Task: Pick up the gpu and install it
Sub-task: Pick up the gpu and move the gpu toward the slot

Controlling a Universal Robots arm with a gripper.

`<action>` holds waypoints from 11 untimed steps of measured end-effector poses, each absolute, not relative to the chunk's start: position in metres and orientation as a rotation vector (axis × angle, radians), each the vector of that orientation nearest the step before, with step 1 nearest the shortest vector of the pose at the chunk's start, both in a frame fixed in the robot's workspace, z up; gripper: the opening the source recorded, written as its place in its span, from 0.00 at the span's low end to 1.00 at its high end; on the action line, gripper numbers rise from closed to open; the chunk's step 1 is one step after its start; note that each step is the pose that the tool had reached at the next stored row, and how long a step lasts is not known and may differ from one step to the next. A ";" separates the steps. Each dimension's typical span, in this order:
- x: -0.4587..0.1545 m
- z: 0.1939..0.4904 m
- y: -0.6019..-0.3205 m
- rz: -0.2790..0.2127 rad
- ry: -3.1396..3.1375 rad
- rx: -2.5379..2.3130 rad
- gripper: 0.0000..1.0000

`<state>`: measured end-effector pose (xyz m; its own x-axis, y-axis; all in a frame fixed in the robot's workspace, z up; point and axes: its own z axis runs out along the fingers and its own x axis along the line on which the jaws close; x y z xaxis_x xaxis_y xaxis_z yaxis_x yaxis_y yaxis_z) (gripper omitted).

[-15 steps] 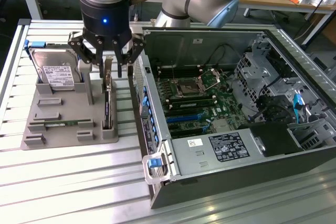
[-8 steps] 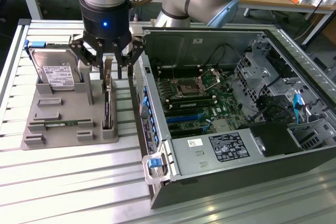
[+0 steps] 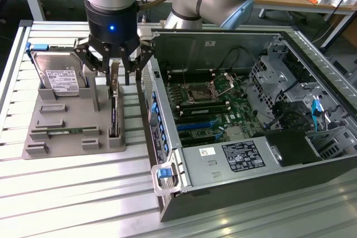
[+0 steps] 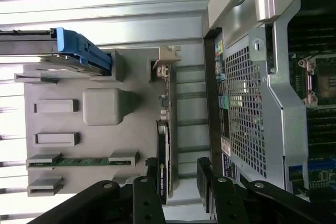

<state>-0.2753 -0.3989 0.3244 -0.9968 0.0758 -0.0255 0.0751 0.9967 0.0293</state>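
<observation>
- Wrist view shows you the pincer [image 4: 177,165] with its fingers apart, straddling the gpu [image 4: 166,145]. One finger is close to the card's face and the other stands off it, so nothing is clamped.
- Exterior view puts the pincer [image 3: 115,71] low over the card's silver bracket end. The gpu [image 3: 114,116] stands on edge in the grey holder [image 3: 70,112], on the side nearest the computer case [image 3: 223,193].
- Also in the holder are the hard drive [image 3: 60,79] and the memory stick [image 3: 61,132] (neither is your target).
- Holder and case rest on the slatted bench [image 3: 72,193].
- My judgement of progress: the approach is made, but the grasp is not yet closed. Lifting the card and seating it on the motherboard [image 3: 206,110] are left.
</observation>
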 end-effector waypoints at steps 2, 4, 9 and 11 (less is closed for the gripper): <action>-0.275 0.324 -0.399 0.044 3.112 0.118 0.42; -0.275 0.323 -0.399 0.044 3.112 0.118 0.42; -0.275 0.319 -0.399 0.044 3.112 0.118 0.42; -0.275 0.318 -0.399 0.044 3.112 0.118 0.42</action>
<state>-0.2753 -0.3989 0.3179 -0.9968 0.0758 -0.0256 0.0751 0.9967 0.0293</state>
